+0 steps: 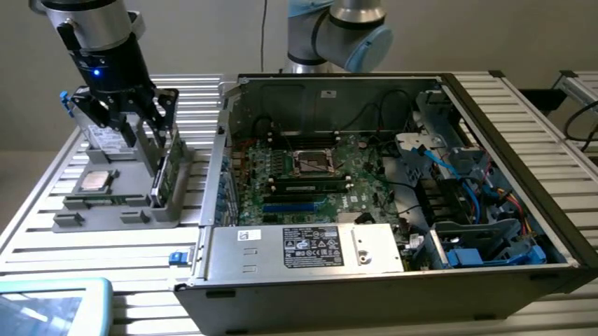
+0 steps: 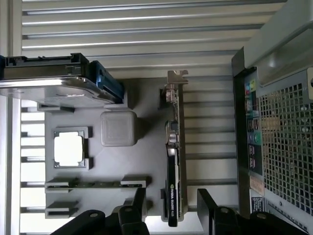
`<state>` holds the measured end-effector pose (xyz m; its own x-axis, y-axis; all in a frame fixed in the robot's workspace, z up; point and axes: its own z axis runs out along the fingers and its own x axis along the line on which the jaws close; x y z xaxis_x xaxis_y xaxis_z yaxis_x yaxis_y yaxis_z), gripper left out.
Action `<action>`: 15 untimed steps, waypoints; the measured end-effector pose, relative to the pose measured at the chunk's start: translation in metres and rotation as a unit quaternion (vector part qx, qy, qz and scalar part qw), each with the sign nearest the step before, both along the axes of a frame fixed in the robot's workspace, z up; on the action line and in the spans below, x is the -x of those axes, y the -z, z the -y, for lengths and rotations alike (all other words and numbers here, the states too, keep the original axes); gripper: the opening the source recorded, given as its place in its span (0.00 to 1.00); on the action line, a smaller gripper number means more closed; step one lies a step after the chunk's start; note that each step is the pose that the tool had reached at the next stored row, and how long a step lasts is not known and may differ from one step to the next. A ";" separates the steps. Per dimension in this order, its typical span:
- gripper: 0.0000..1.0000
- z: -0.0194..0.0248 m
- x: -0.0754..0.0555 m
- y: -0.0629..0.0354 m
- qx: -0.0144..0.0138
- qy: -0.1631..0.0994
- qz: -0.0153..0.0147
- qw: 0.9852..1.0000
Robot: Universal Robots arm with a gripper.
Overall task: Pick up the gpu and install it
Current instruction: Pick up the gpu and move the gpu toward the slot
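Silver slatted metal makes the table (image 1: 112, 241), and at its near edge a pale blue object (image 1: 52, 304) lies beside the open computer case (image 1: 374, 290), whose green motherboard (image 1: 309, 175) faces up. Further back, at the exterior view's left, a grey tray (image 1: 103, 213) carries the gpu (image 2: 173, 161), standing on its edge in a slot. The gripper (image 2: 172, 208) hangs over it with the jaws wide apart, one finger on each side, holding nothing. Behind the case, the arm's base (image 1: 337, 35) rises before a plain grey wall (image 1: 206, 35).
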<state>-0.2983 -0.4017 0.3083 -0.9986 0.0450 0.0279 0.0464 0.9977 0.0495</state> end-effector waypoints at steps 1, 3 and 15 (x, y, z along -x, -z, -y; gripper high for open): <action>0.54 0.0001 0.000 0.0018 -0.001 0.000 0.000 1.000; 0.54 0.0006 0.000 0.0046 -0.005 0.000 0.000 1.000; 0.54 0.0034 0.000 0.0224 -0.011 0.000 -0.002 1.000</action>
